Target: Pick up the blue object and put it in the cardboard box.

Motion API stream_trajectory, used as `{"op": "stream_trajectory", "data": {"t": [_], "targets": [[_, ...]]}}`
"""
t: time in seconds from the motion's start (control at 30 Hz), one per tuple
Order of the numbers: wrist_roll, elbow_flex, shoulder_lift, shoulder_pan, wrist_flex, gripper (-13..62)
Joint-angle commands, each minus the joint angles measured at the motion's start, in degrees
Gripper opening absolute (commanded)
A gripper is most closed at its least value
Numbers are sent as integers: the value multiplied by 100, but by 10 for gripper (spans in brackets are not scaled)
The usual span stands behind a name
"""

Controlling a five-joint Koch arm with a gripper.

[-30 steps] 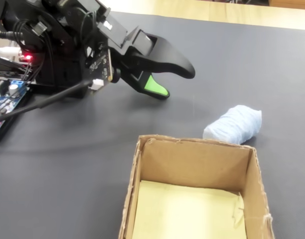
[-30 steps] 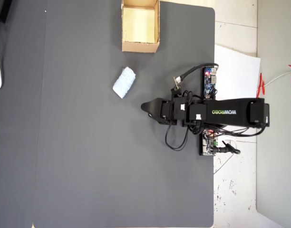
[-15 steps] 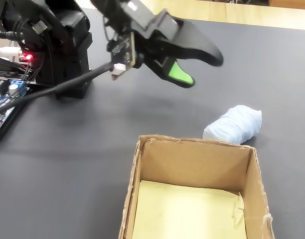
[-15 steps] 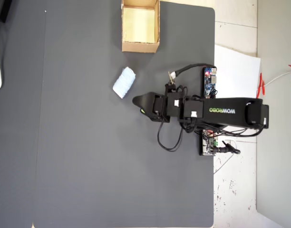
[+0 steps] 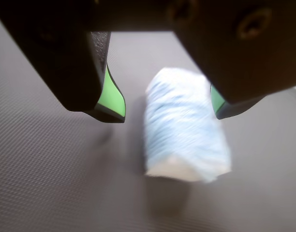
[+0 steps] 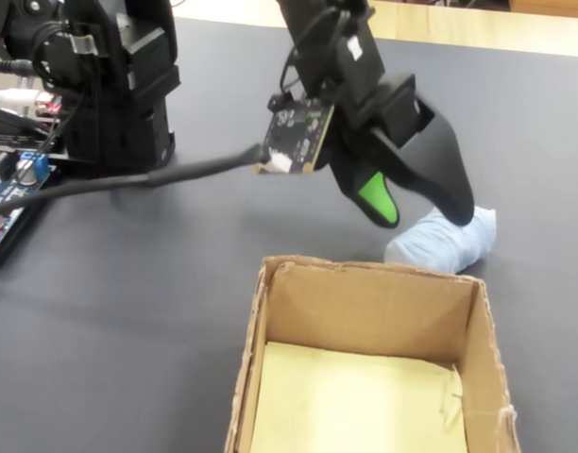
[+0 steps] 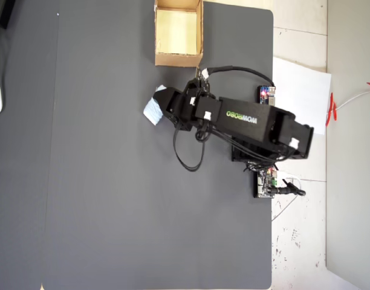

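Now: one blue object [image 5: 184,128], one cardboard box [image 6: 270,321], one arm. Blue object lies on the dark mat [image 6: 157,283], just beyond the box's far wall in the fixed view, not inside. Gripper [image 5: 170,108] spread wide, green-padded tips either side of the object's near end, gap visible only at the left one in the wrist view; nothing held

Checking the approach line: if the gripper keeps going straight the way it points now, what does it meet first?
Probably the blue object, lying between the open gripper jaws in the wrist view. One jaw may touch its edge first; depth is unclear.
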Motion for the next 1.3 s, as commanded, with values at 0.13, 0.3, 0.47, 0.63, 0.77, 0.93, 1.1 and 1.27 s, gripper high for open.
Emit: {"op": "stream_trajectory", "data": {"t": [0.13, 0.3, 0.47, 0.63, 0.77, 0.93, 1.1, 1.27], "targets": [[79, -721, -633, 149, 79, 337], [255, -835, -993, 158, 70, 295], [299, -853, -1116, 176, -35, 177], [448, -580, -958, 246, -914, 75], [738, -308, -545, 246, -1784, 76], [1002, 114, 316, 272, -2953, 76], [1020, 308, 1125, 396, -3305, 76], [958, 264, 1687, 835, -3305, 76]]}}
